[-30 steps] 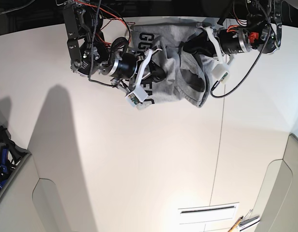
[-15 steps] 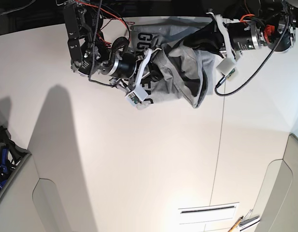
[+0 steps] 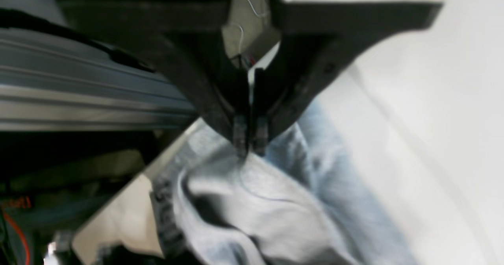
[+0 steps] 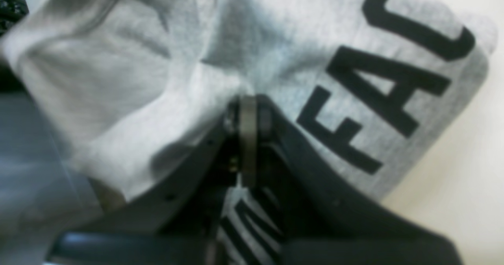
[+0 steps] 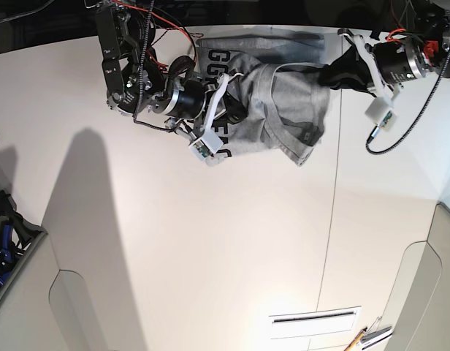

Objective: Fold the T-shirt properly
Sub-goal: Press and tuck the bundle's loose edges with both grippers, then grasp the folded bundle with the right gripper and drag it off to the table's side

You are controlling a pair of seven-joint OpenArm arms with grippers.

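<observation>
White tabletop [image 5: 210,241] is carrying the T-shirt [image 5: 283,110], bunched at its far edge. Both grippers are pinching its grey cloth: left gripper [image 3: 249,141] clamping a raised fold, right gripper [image 4: 248,117] clamping beside the black lettering.

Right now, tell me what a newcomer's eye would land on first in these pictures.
The crumpled grey T-shirt at the far edge of the white table, its bold black lettering showing in the right wrist view. Next, both arms pinching it: the left gripper shut on a fold at the shirt's right side in the base view, the right gripper clamped beside the letters.
</observation>
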